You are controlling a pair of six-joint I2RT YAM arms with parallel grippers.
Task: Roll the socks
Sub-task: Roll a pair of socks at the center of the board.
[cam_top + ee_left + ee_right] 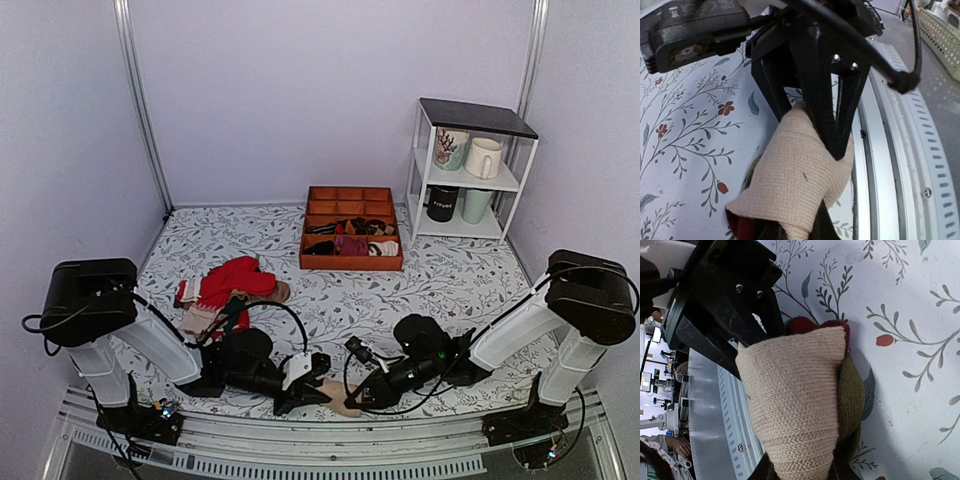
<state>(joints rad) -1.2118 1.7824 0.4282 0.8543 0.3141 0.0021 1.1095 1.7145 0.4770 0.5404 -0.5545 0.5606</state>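
Both arms sit low at the near edge of the table, tips facing each other, with the socks [335, 398] between them on the tablecloth [400, 290], just beside the rail [900, 130]. The left gripper [836, 145] has its jaws clenched, the tip pinching a fold of beige rib at one end of the bundle. We read that as pinning the outer layer so the wrap can't spring open. The right gripper [354, 400] faces it from the opposite end. Its wrist view shows the bundle tapering down to where its fingers sit, so we take it as releasing that end, jaws opening around the thickness, though the contact itself is cut off at the frame edge. The bundle is already compact, beige outside, with olive toe and maroon cuff peeking out on one side. Our guess is that the roll is mostly done and we're at the tuck stage. Opposed grippers fit that: one anchors while the other lets go. The risk is that, this close to the rail, a slip sends it off the cloth. The red socks [235, 280] and the tray [350, 262] are well apart up the table, so they're not in play.
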